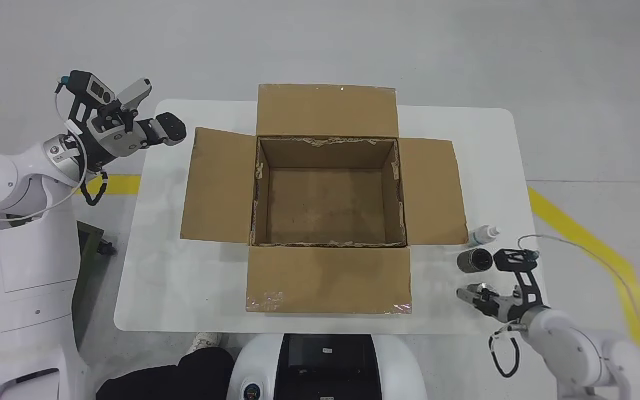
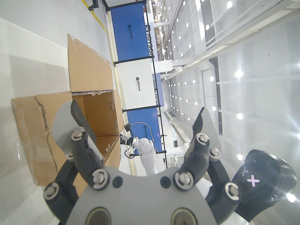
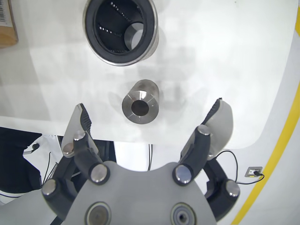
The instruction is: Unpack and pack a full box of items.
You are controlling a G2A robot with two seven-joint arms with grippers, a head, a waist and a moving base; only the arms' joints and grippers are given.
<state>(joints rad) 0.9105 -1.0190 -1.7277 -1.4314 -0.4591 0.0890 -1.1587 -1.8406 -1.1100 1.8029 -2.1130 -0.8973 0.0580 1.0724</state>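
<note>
An open cardboard box (image 1: 328, 205) stands in the middle of the white table (image 1: 150, 260), its four flaps spread out and its inside bare. To its right lie a small white bottle (image 1: 485, 234) and a large dark hollow cylinder (image 1: 474, 260) (image 3: 120, 20). A small metal sleeve (image 3: 140, 105) lies nearer the front edge. My right gripper (image 1: 497, 278) (image 3: 150, 106) hovers open at the front right corner, with the sleeve just beyond its fingertips. My left gripper (image 1: 166, 128) (image 2: 138, 113) hangs open and empty over the far left corner, facing the box (image 2: 93, 108).
The box's right flap (image 3: 7, 24) reaches close to the loose items. The table's front edge and rounded corner (image 3: 257, 139) lie right under my right gripper. Yellow floor tape (image 1: 560, 215) runs beside the table.
</note>
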